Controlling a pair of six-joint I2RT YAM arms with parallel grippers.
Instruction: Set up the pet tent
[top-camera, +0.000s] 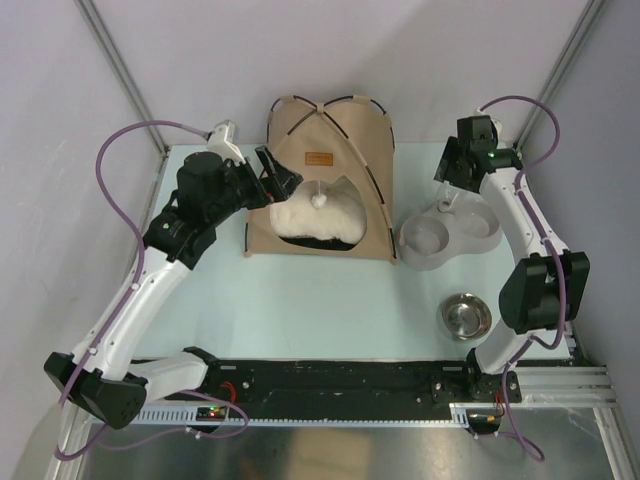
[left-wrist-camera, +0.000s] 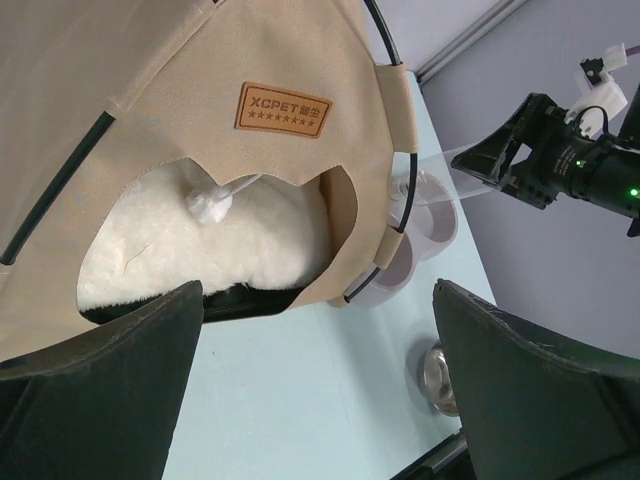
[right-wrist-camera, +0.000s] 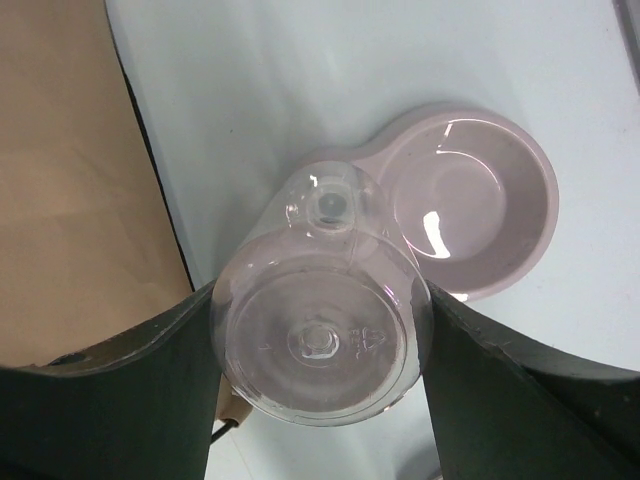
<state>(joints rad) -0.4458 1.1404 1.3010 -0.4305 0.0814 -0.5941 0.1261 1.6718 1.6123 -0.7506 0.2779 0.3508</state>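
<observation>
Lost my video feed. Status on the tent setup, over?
Left claw open, empty, beside pet tent. Right claw closed, gripping clear bottle. Tent standing, cushion inside. Nothing blocking.

This is a robotics lab test cell, not a home. Plain pale wall panels enclose a mint-green table, with bare aluminium struts running up the corners. At the near edge a left arm and a right arm are bolted to a black mounting rail on slotted aluminium extrusion, and purple cables loop from them. The only homely things are props laid out on the table: a pet tent, a water feeder and a steel bowl.
</observation>
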